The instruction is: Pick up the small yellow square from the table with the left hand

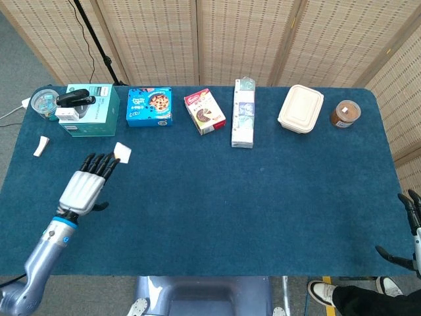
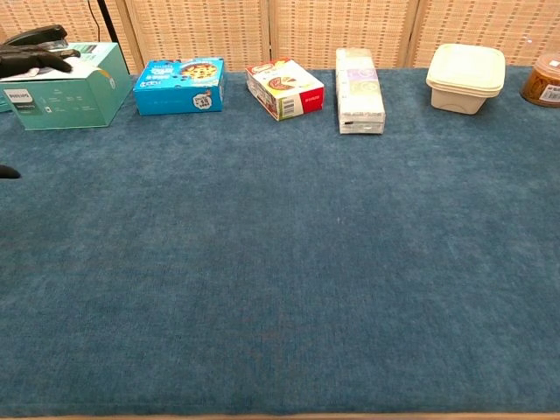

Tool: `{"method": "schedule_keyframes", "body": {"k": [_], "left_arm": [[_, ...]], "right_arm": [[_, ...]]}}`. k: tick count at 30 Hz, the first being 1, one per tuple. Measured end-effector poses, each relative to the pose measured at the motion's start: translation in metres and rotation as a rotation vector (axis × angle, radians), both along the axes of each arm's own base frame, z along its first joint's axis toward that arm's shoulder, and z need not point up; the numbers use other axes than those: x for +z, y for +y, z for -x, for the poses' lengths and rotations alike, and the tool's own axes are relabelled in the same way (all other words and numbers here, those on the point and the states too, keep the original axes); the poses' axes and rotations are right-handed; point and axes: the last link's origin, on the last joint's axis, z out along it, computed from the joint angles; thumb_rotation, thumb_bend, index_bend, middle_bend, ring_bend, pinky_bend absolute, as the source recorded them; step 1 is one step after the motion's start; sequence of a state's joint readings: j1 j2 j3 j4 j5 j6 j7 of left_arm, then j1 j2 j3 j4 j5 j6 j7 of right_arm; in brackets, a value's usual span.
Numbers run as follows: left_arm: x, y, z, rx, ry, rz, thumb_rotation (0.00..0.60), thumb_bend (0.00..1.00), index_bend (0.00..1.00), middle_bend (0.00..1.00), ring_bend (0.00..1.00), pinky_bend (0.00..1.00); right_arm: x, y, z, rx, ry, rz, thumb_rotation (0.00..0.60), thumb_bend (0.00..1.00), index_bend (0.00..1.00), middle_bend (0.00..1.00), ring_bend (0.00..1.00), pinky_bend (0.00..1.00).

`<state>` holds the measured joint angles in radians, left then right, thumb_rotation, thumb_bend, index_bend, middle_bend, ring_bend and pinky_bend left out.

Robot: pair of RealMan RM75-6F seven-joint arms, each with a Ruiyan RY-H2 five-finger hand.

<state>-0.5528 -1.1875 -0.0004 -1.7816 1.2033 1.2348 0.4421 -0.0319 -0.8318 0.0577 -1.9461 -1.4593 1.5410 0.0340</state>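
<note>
Up over the near-left part of the blue table (image 1: pixel 263 217), the left hand (image 1: pixel 85 187) is stretched out flat, its dark fingers (image 1: pixel 100 164) lying side by side and pointing toward the far edge. At their tips sits the small square (image 1: pixel 122 153), which looks caught between the fingertips, though the contact itself is too small to make out for certain. In the head view the square reads as pale, nearly white, with only a faint warm tint; it is thin and tilted, one corner turned toward the fingers. The chest view shows only dark fingertips at its left edge, in front of the teal box (image 2: pixel 66 83), and the square cannot be told apart there.

Just beyond the fingertips and to their left stands that teal box (image 1: pixel 92 110), with a black stapler (image 1: pixel 74 99) on top. Beyond the fingertips and slightly to their right is a blue cookie box (image 1: pixel 149 106). Farther right along the back edge come a red-and-white carton (image 1: pixel 204 111), a tall pale packet (image 1: pixel 243 113), a cream lidded container (image 1: pixel 300 109) and a brown jar (image 1: pixel 345 113).

The right hand (image 1: pixel 411 230) hangs off the near-right corner of the table, well apart from everything, fingers spread and holding nothing.
</note>
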Motion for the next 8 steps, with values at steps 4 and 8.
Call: {"method": "schedule_keyframes", "body": {"k": [4, 8], "left_arm": [[0.019, -0.03, 0.026, 0.077, -0.038, -0.08, 0.6, 0.06, 0.0, 0.0, 0.0, 0.0], [0.031, -0.058, 0.049, 0.133, -0.092, -0.155, 0.6, 0.06, 0.0, 0.0, 0.0, 0.0]], "right_arm": [[0.001, 0.001, 0.0, 0.004, -0.001, 0.002, 0.6, 0.0, 0.0, 0.0, 0.0, 0.0], [0.001, 0.002, -0.001, 0.005, 0.003, 0.007, 0.6, 0.0, 0.0, 0.0, 0.0, 0.0]]}}
